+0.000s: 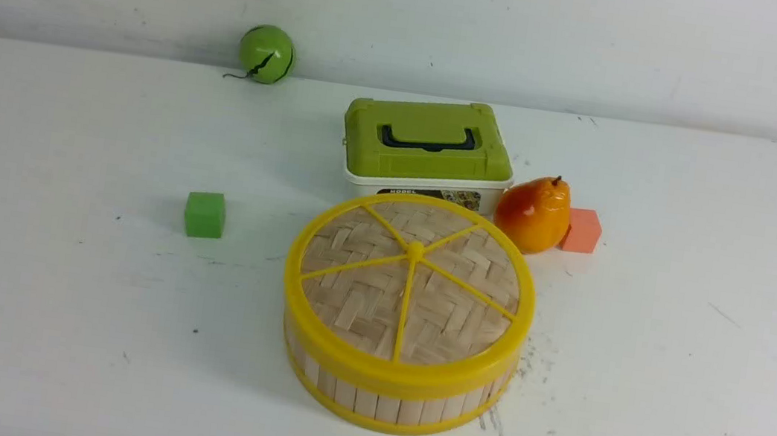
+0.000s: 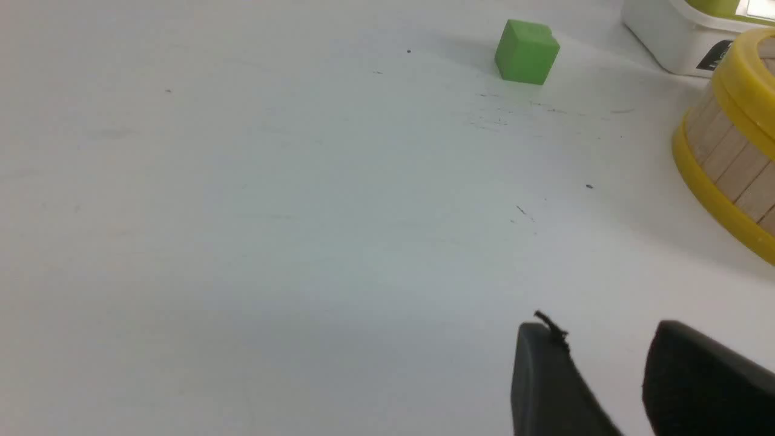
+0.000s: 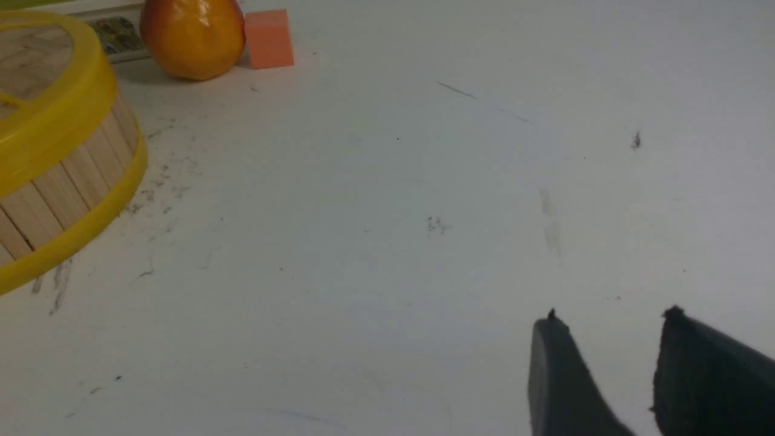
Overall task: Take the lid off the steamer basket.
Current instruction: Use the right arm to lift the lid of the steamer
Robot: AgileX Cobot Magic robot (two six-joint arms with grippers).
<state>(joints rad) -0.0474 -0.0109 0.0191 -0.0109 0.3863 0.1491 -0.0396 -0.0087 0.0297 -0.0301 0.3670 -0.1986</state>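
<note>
The lid (image 1: 410,281), a woven pale bamboo disc with a yellow rim and yellow spokes, sits closed on the steamer basket (image 1: 387,402) in the middle of the table. The basket's slat side shows in the left wrist view (image 2: 726,151) and the right wrist view (image 3: 66,181), where part of the lid (image 3: 36,60) also shows. Neither arm shows in the front view. My left gripper (image 2: 605,330) is open and empty over bare table, left of the basket. My right gripper (image 3: 611,318) is open and empty over bare table, right of the basket.
A white box with a green lid (image 1: 429,141) stands just behind the basket. An orange pear (image 1: 533,213) and a salmon cube (image 1: 582,231) lie at its back right. A green cube (image 1: 204,214) lies to the left, a green ball (image 1: 266,53) at the back wall.
</note>
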